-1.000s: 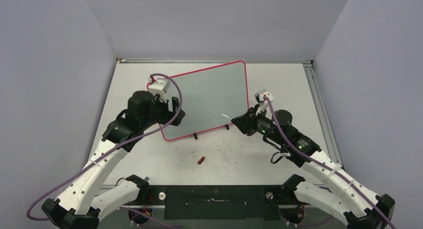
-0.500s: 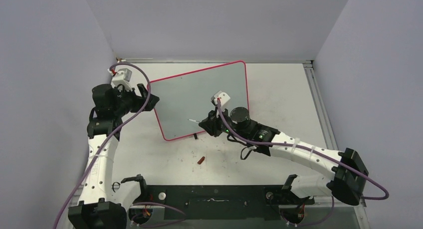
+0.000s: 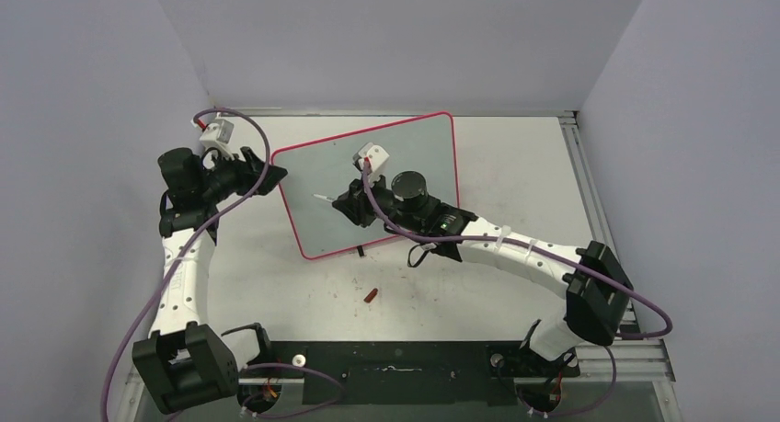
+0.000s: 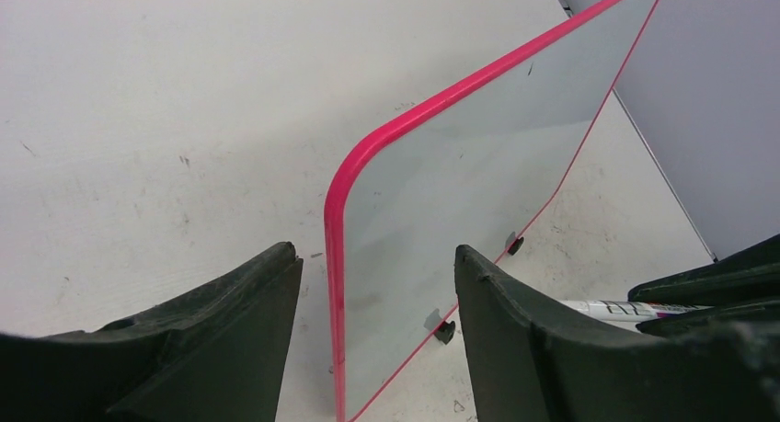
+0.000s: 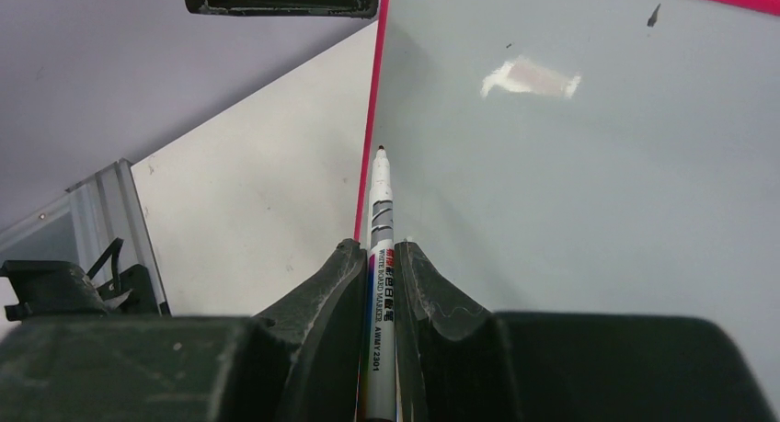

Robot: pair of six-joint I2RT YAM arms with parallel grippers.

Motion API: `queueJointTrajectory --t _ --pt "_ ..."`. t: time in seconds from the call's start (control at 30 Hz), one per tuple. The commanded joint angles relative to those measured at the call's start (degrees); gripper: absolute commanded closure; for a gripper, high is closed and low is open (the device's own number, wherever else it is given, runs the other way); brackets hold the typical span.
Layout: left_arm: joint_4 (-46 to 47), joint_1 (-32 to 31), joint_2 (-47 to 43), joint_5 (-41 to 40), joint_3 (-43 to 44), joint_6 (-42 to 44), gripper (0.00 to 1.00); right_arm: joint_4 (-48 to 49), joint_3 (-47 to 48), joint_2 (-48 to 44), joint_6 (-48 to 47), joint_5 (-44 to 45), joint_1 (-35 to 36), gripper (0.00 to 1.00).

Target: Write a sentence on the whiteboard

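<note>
Board check first: the whiteboard (image 3: 405, 165) stands propped on its little black feet in the middle of the table, twisted so its left edge runs from 11 down to 5 o'clock. I see no sentence on it, only bare grey and a pale smudge.

Right gripper (image 3: 342, 201) is over the board's left half, fingers clamped tight on the marker (image 3: 324, 199). In the right wrist view the marker (image 5: 377, 220) sticks straight out between the pads, its dark tip just beside the pink rim. I can't tell whether the tip touches the surface. I reckon it's still moving toward the far left because that's where a line of writing should start.

Left gripper (image 3: 273, 172) sits at the board's 9 o'clock. Its fingers are apart and straddle the rounded pink corner, with a gap on each side in the left wrist view. My read is that it's there to brace the board against the pen's push.

Poses now. The right arm folds at the elbow down at 4 o'clock, and its forearm stretches long toward 10. The left arm climbs toward 12, with its wrist bent toward 3.

A small red-brown piece (image 3: 371, 295), maybe the cap, lies on the table at the board's 6 o'clock.
</note>
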Motion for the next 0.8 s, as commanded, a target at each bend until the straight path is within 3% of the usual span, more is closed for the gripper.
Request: queueJointTrajectory --t 0.0,0.2,0.67,0.77 --pt "9.6 1.1 2.0 6.4 -0.2 -2.2 0.43 3.9 5.2 2.6 -2.1 -0.7 0.6 0.95" --pt "16.5 1.1 5.2 10.0 -0.9 -4.1 0.58 3.6 8.7 5.9 -5.4 2.2 1.9 0.95" --pt "13.1 1.4 5.4 7.9 -1.7 1.1 0.99 4.8 13.2 10.5 -8.9 6.6 3.4 0.95" --pt "12.2 1.3 5.8 7.8 -1.9 2.7 1.0 5.5 13.3 10.8 -9.2 7.3 3.5 0.95"
